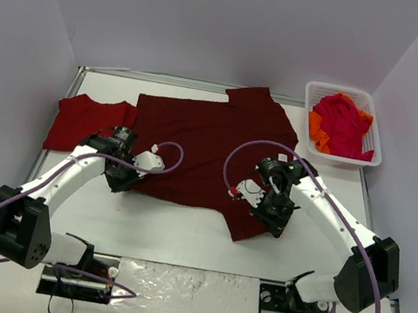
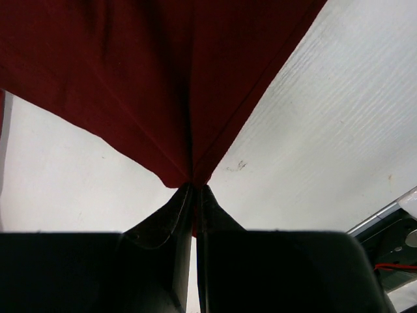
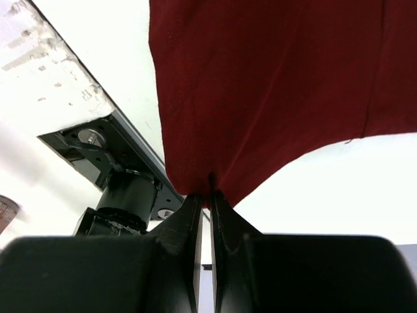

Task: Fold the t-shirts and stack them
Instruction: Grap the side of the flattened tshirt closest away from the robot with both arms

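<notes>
Maroon and wide, the large t-shirt lay toward the table's far edge; left gripper and right gripper each had jaws clamped on its near hem.

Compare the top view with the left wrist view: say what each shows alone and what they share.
Only the top view: the right gripper at the maroon shirt's near edge, a red shirt lying at the left, and the basket holding crimson and orange shirts. Only the left wrist view: the left gripper close up, shut on a corner of the maroon cloth, which creases away from the pinch. Both: the maroon shirt, the left gripper and the white table.
</notes>
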Robot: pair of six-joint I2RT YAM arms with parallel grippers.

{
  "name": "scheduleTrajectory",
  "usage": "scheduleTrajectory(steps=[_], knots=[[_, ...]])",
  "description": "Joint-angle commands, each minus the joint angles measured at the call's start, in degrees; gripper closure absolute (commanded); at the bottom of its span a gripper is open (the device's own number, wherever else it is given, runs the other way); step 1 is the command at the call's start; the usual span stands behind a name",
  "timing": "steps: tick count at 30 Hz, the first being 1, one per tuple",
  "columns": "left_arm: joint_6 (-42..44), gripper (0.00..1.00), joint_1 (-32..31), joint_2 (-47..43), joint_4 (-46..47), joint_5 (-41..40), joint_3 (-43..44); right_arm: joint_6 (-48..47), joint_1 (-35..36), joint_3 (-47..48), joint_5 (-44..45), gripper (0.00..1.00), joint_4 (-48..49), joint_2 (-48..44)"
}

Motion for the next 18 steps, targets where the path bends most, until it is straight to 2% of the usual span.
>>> scheduleTrajectory(steps=[1,11,18], knots=[[2.5,0.98,0.1,-2.0,-2.4,-1.7,-0.7,-0.4,-1.2,-1.9,0.9,1.0,-5.2,-2.4],[0.6,0.98,0.3,-4.8,3.9,-6.2,-5.0,-1.1,-8.4,2.2,2.5,1.0,-0.3,-4.9],[-2.0,0.98,0.3,-5.0,7.1,-4.4,-4.2,0.5,-10.7,3.3,1.2,1.0,5.2,-2.8]])
